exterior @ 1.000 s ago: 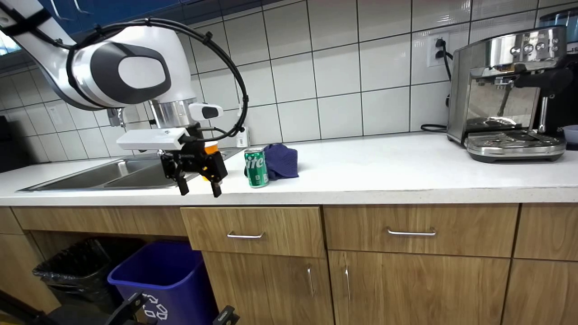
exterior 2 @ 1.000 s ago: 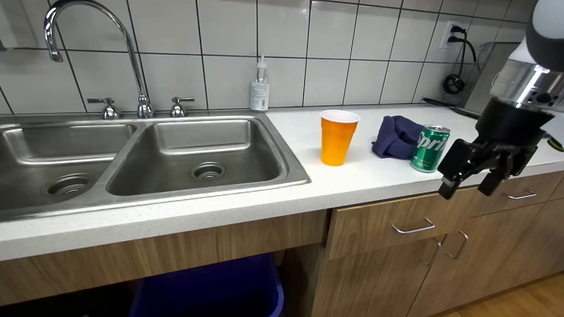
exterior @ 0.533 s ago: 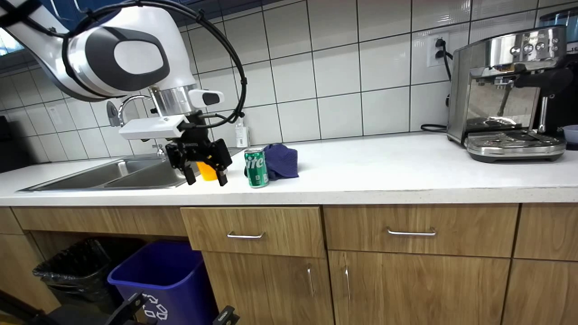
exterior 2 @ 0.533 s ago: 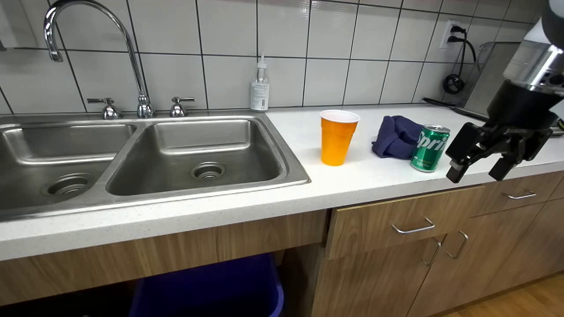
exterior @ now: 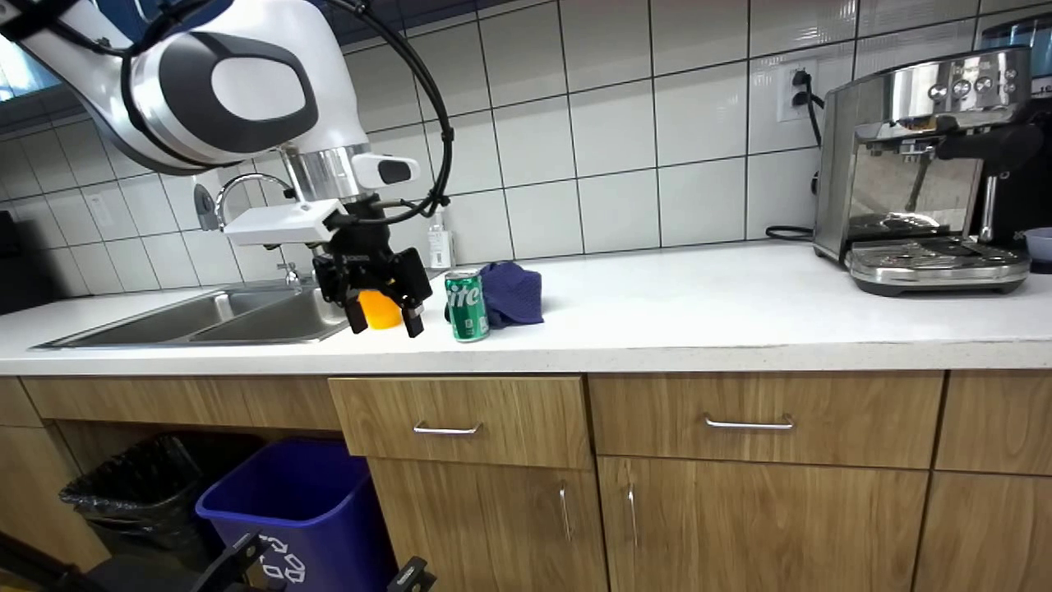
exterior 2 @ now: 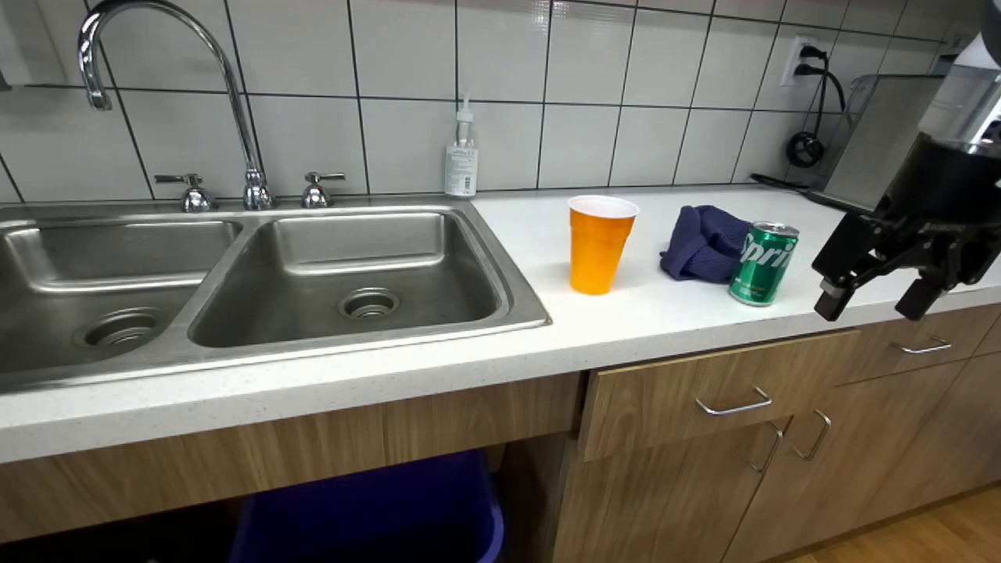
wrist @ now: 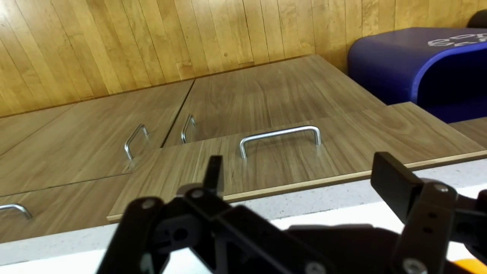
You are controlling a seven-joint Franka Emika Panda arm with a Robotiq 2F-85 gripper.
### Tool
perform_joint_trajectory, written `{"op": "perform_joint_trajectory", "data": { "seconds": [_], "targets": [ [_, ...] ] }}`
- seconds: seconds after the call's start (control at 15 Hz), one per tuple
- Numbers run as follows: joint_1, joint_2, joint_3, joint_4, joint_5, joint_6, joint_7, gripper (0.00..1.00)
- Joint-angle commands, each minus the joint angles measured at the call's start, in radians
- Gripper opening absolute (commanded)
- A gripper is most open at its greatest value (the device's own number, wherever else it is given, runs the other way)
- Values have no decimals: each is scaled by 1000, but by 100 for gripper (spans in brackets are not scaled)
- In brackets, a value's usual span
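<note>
one green can (exterior 2: 765, 263), one navy cloth (exterior 2: 701, 246), one orange cup (exterior 2: 598, 254) on the white counter (exterior: 699, 304); jaws spread wide.
can: glossy metal cylinder, upright just beside the cloth, which is textured weave in a crumpled heap. cup: smooth, tapered, upright, white inside, between cloth and steel sink (exterior 2: 525, 305); two rounded basins, a drain in each. drawer (wrist: 281, 167): flat wood-grain front under the counter edge, bent-bar metal handle (wrist: 279, 133). below: glossy creased black bag (exterior: 94, 497) beside blue bin (exterior: 337, 543); insides too dark to tell. jaws hold nothing, hang near the counter's front edge; in the wrist view the drawer handle lies in line with the gap between them.
</note>
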Motion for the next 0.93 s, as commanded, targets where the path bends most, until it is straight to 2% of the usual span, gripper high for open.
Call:
{"op": "perform_joint_trajectory", "data": {
  "seconds": [0.0,0.6,0.67,0.87],
  "targets": [
    [-1,-61,-7,-6,1,-99,-10,100],
    [-5,-130,-25,-7,-9,-208,-23,100],
    [177,-35,-210,-7,-129,-135,89,100],
    [177,-41,-210,-7,-130,-143,89,100]
  ]
}}
